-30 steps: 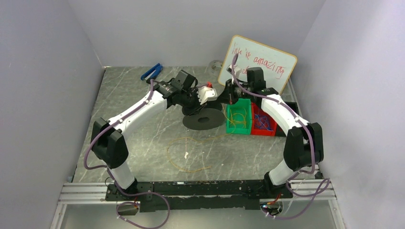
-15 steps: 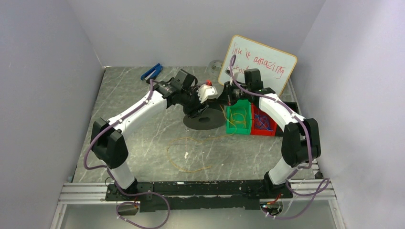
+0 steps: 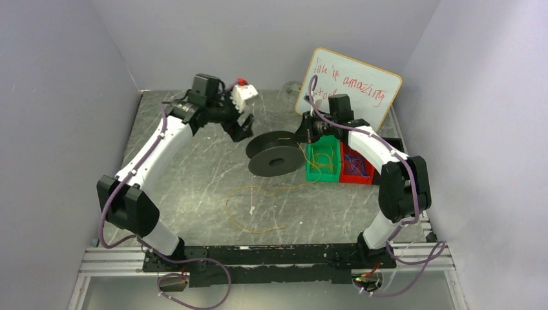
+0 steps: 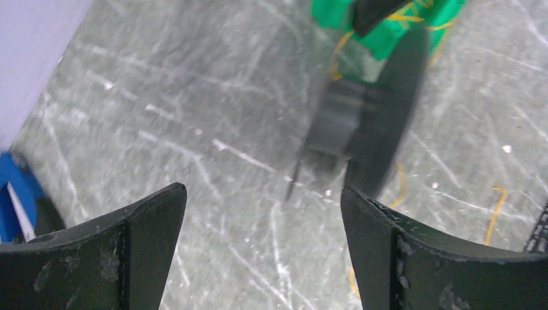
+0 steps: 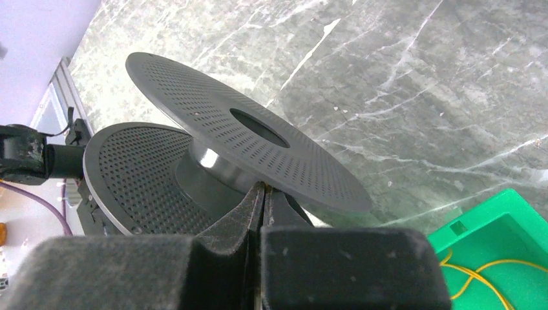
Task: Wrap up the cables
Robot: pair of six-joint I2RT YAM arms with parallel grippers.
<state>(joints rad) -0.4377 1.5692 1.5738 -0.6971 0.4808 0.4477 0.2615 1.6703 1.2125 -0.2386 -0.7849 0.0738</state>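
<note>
**Left hand wide open, right pinched shut**

My left gripper [image 4: 260,194] hangs empty, jaws spread wide. My right gripper [image 5: 262,194] is pressed closed at the hub of the black spool [image 3: 276,155]. The cables [image 3: 258,188] lie looped on the table [image 3: 194,174], nearer my bases.

On the table [image 3: 187,187], a spool [image 3: 276,158] at the middle, cables [image 3: 262,188] loose in front of it, left bin [image 3: 323,173] and right bin [image 3: 357,175] side by side just to its right, whiteboard [image 3: 352,84] leaning behind them, right gripper [image 3: 302,137] at the spool's right edge, left gripper [image 3: 240,126] behind-left of it.
</note>
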